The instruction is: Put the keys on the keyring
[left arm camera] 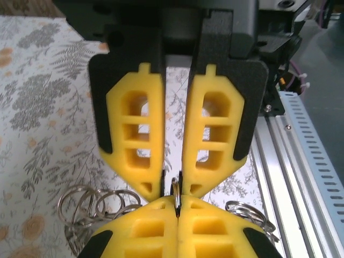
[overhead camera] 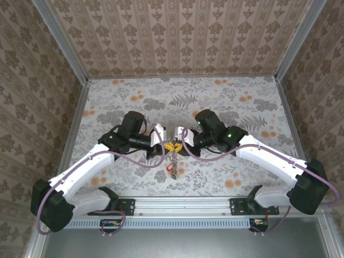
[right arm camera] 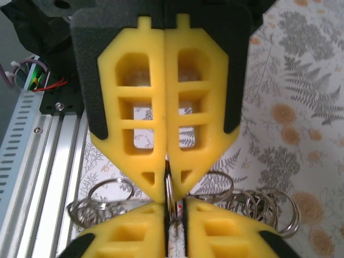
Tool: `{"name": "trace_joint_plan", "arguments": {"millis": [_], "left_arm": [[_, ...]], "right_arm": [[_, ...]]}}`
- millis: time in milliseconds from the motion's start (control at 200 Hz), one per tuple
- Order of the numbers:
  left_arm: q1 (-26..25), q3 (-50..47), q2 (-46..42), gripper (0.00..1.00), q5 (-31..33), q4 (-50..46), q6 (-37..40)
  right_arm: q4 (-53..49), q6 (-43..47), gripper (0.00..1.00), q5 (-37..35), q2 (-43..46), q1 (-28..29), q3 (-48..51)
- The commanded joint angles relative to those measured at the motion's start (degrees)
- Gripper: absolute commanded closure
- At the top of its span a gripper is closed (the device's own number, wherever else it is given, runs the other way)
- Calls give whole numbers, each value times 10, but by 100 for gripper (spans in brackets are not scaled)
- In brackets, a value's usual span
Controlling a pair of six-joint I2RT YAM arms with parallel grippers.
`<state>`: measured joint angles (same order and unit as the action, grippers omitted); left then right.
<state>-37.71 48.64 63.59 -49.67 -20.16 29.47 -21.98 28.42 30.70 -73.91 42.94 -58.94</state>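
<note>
- While it meets its twin tip to tip, the left pincer (left arm camera: 172, 185) is pressed together, pinching the keyring (left arm camera: 176, 191).
- Right pincer (right arm camera: 167, 185), facing it, is slightly open around the same thin wire loop.
- More loops (right arm camera: 266, 207) spread out either side of the tips.
- Red key (overhead camera: 171, 171) lies just nearside of the tips. Whether it is threaded on cannot be told, so the threading looks unfinished.
</note>
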Motion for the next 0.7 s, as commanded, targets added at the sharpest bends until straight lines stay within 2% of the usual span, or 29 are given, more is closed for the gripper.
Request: {"name": "trace_joint_plan", "arguments": {"millis": [0, 90, 415, 575, 695], "left_arm": [[6, -26, -42, 100, -79, 83, 3], [19, -43, -60, 100, -96, 114, -12], [33, -45, -73, 100, -125, 118, -10], [34, -47, -73, 100, -127, 129, -11], [34, -47, -72, 100, -127, 135, -15]], "right_arm": [[31, -6, 78, 28, 34, -9, 15], [28, -6, 78, 40, 50, -15, 22], [52, -18, 76, 73, 83, -18, 35], [57, -19, 80, 79, 77, -17, 33], [59, -21, 86, 90, 66, -16, 30]]}}
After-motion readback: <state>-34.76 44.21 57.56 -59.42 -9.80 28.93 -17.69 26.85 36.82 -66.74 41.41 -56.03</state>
